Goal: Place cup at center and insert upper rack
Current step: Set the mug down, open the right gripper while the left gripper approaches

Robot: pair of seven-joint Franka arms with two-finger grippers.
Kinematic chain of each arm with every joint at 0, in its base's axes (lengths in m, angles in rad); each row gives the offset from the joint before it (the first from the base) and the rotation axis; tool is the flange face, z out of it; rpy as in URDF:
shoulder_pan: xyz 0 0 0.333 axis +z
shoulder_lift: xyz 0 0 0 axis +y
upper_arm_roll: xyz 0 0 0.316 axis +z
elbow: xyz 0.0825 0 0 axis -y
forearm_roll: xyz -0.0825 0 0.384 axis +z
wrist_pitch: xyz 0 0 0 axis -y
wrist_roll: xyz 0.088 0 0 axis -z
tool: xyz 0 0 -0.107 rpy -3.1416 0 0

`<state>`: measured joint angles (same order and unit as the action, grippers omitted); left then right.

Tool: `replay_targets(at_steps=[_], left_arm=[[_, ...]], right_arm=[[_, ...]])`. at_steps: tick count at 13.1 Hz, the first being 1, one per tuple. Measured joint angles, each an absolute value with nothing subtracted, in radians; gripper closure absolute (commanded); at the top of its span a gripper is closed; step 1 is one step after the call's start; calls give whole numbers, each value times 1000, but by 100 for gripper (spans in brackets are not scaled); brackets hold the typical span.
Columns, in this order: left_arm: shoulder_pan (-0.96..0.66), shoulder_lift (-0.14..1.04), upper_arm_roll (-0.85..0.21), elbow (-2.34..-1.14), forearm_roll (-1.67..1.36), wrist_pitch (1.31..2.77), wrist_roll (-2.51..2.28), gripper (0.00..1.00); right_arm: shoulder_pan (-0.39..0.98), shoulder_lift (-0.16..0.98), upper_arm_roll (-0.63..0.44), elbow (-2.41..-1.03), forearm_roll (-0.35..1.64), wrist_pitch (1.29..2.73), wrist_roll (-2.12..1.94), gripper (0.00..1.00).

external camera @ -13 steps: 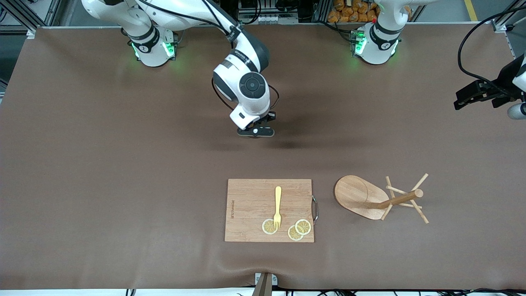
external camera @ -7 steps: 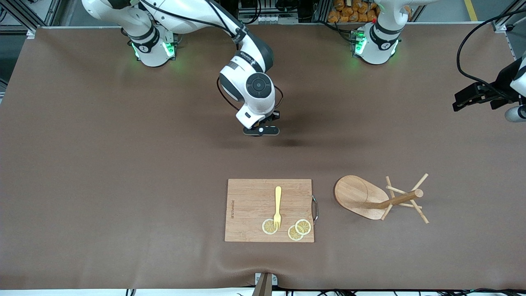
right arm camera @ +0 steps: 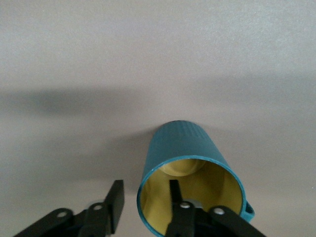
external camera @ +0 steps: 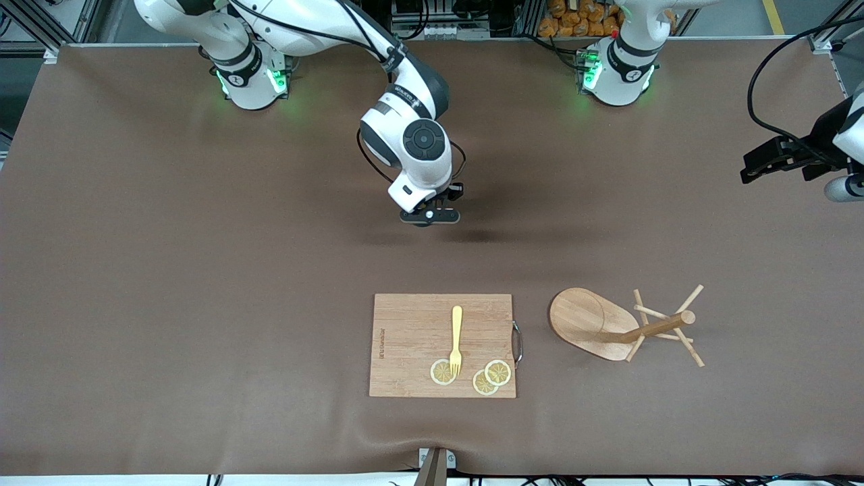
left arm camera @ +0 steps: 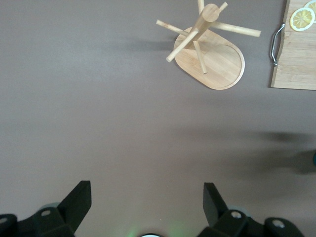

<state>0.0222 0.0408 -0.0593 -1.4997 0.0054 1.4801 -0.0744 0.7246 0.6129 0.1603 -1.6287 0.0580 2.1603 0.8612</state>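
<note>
Teal cup on table | right hand loosened, straddling rim | left hand wide

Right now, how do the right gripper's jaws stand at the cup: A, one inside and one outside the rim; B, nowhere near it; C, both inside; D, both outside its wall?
A: in the right wrist view the right gripper has one jaw inside the yellow interior of the cup and one outside its wall, parted with a gap.
</note>
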Motion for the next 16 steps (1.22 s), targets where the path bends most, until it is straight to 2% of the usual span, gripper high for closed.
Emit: replay_targets(at_steps=[2, 4, 8, 11, 16], left_arm=[[21, 40, -94, -1497, 5, 1475, -85, 0], [19, 39, -137, -1493, 5, 1451, -147, 0], [15, 29, -251, -1489, 5, 1446, -343, 0], [-24, 43, -346, -1489, 26, 1454, -552, 0], [-290, 159, -372, -1463, 165, 1516, -972, 0]], right_arm=[[722, 611, 155, -1608, 58, 2163, 861, 9], [694, 584, 150, -1574, 58, 2140, 861, 0], [574, 429, 147, -1503, 57, 1935, 727, 0], [423, 281, 141, -1472, 57, 1762, 553, 0], [134, 141, 110, -1462, 53, 1645, 199, 0]])
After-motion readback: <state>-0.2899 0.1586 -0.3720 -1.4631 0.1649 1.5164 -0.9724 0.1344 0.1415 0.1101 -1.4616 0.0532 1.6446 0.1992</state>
